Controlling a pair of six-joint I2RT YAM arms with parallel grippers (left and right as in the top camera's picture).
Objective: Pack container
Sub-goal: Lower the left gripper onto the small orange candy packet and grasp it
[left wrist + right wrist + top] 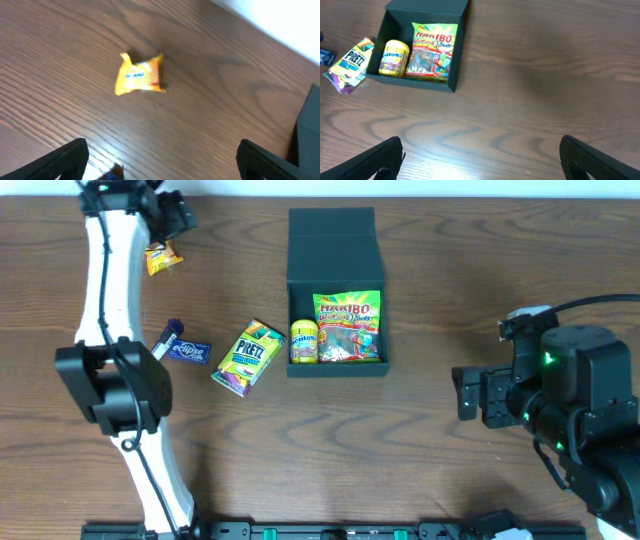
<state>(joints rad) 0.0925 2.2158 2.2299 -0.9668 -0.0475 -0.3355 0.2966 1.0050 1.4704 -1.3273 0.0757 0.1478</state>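
Observation:
The container is a dark square box at the table's middle, its lid flap open toward the far side. Inside lie a Haribo bag and a yellow Mentos can; the right wrist view shows the container, bag and can too. A small yellow-orange packet lies at the far left. My left gripper hovers just beyond it, open and holding nothing. In the left wrist view the packet lies ahead of the spread gripper. My right gripper is open over bare wood right of the container.
A Pretz box lies left of the container, with a blue Eclipse packet further left beside my left arm. The Pretz box also shows in the right wrist view. The table's far edge runs close behind the yellow packet.

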